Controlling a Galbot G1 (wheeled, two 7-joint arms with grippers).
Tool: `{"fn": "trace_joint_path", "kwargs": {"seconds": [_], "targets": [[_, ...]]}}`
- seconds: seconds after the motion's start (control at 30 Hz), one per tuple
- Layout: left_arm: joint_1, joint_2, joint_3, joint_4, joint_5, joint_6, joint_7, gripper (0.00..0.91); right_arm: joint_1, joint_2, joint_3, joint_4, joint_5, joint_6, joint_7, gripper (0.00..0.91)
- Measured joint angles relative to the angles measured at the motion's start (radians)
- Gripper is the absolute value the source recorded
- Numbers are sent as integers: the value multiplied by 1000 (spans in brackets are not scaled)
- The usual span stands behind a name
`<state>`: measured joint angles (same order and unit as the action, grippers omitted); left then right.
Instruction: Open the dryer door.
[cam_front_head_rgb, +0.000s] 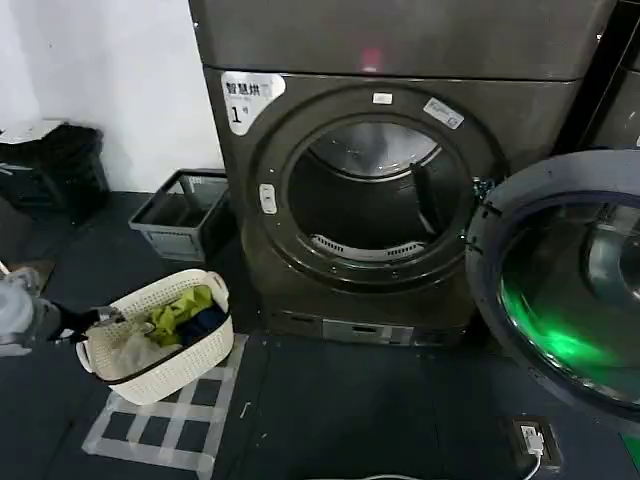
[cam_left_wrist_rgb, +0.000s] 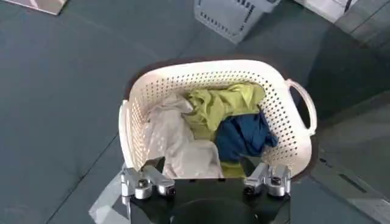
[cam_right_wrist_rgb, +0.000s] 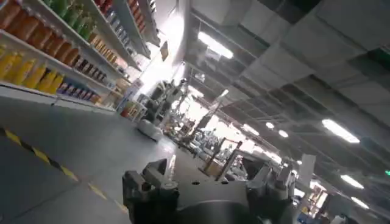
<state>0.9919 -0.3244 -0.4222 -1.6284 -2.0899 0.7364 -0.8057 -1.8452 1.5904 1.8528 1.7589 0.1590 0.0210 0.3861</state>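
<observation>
1. Dryer door (cam_front_head_rgb: 565, 285), big round porthole with wide chrome ring and dark tinted glass, already swung fully open to the right of the grey-brown machine (cam_front_head_rgb: 400, 200) with the white "1" label; green light reflects in the glass. Drum opening (cam_front_head_rgb: 375, 190) is exposed, so the task looks done or nearly so.
2. Left gripper (cam_front_head_rgb: 100, 322) sits low at the robot's left, at the near rim of a cream perforated plastic laundry basket (cam_front_head_rgb: 215, 345). In the left wrist view its fingers (cam_left_wrist_rgb: 146, 182) are spread wide apart at the basket rim, clamping nothing — probably parked there ready for loading clothes.
3. Basket holds white, yellow-green and blue garments (cam_left_wrist_rgb: 210, 128); it stands on taped floor marks (cam_front_head_rgb: 165, 425) just left of the machine front.
4. Right gripper (cam_right_wrist_rgb: 213, 192) points out at store shelving and ceiling lights, away from the machine; jaws spread, nothing between them.
5. Grey plastic crate (cam_front_head_rgb: 180, 212) sits by the wall, left of the machine.
</observation>
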Motion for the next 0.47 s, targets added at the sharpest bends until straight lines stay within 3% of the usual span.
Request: {"fn": "trace_joint_path", "kwargs": {"seconds": [0.47], "targets": [[-14, 0, 7, 4, 0, 0, -1, 907, -1, 0, -2, -2, -4, 1, -2, 907]]}}
